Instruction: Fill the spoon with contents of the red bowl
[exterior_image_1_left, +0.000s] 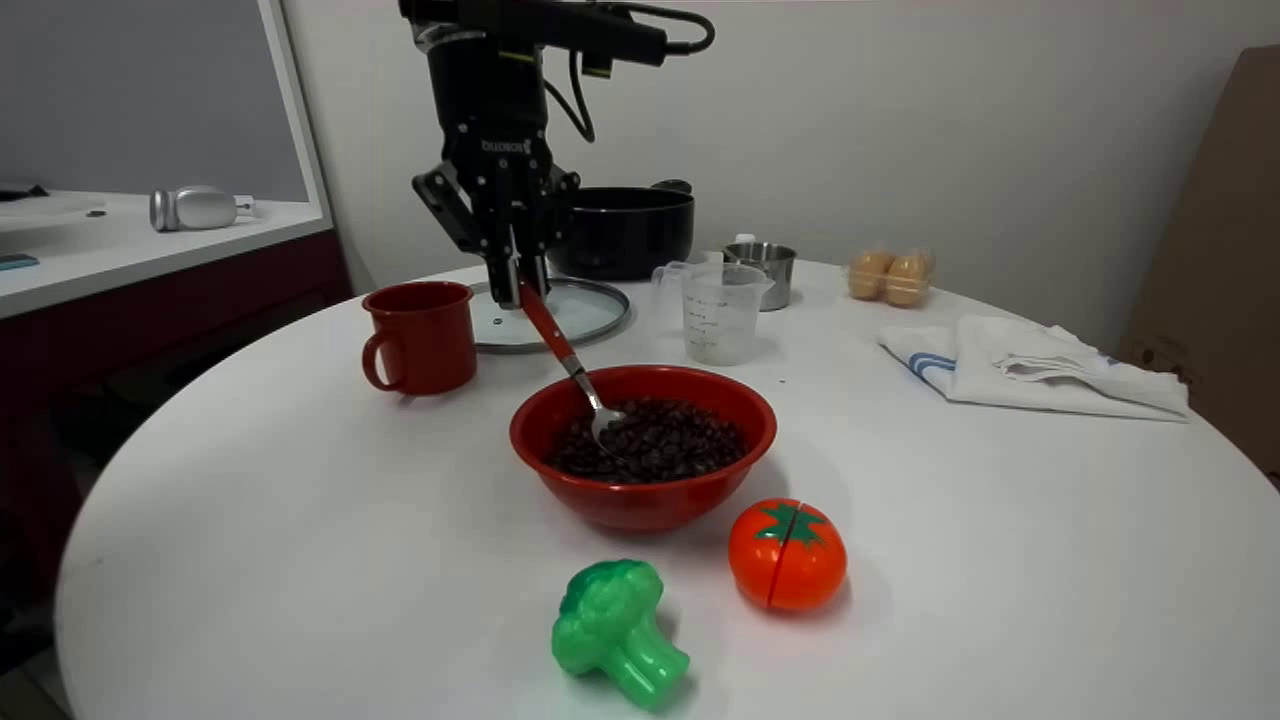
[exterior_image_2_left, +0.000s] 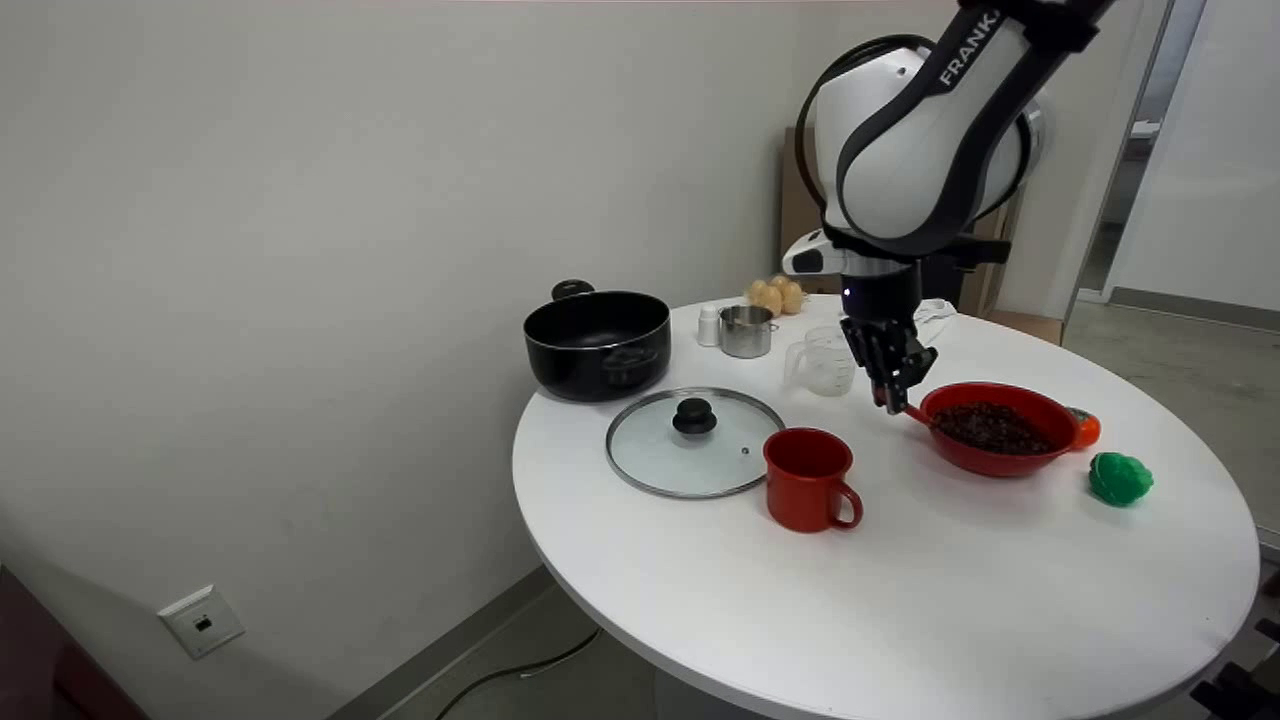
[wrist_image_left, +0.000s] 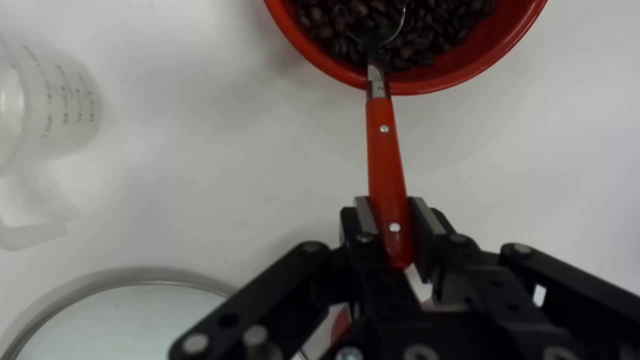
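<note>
The red bowl (exterior_image_1_left: 640, 512) stands upright on the round white table, also in the other views (exterior_image_2_left: 985, 463) (wrist_image_left: 440, 82). The contents, dark bean-like pieces (exterior_image_1_left: 690, 440) (exterior_image_2_left: 990, 428) (wrist_image_left: 425, 30), fill its lower part. My gripper (exterior_image_1_left: 520, 292) (exterior_image_2_left: 886, 400) (wrist_image_left: 392, 212) is shut on the end of the spoon's red handle (exterior_image_1_left: 546, 322) (exterior_image_2_left: 917, 413) (wrist_image_left: 384, 155), just outside the bowl. The spoon slants down over the rim, its metal head among the pieces. Its tip is partly hidden; I cannot tell whether pieces lie in it.
A red mug (exterior_image_1_left: 425, 340), a glass lid (exterior_image_1_left: 585, 310) and a black pot (exterior_image_1_left: 630, 235) stand near the gripper. A clear measuring cup (exterior_image_1_left: 722, 315) is beside the bowl, a steel cup (exterior_image_1_left: 765, 270) behind. A toy tomato (exterior_image_1_left: 788, 555) and broccoli (exterior_image_1_left: 615, 630) lie across the bowl.
</note>
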